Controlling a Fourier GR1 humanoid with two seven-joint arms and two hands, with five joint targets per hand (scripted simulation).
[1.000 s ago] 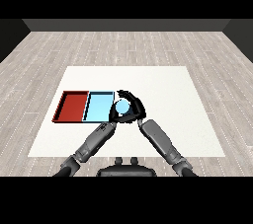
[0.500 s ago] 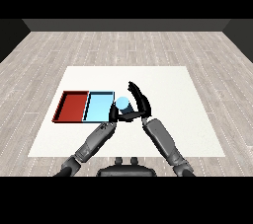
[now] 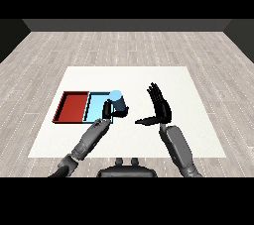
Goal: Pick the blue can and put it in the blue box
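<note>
We see the left robot hand curled round the can at the blue tray's 3 o'clock rim, right robot hand spread; released here, it may catch the rim and topple out.

White table at centre, square top, seen from above and near edge. Plain matt surface, soft shadows on it. Floor all round: pale grey wood planks, boards running crosswise, staggered joints. Floor shows left, right and beyond table. Dark grey wall along far side, low strip visible only. Light even, diffuse; no windows or other furniture in view.
</note>
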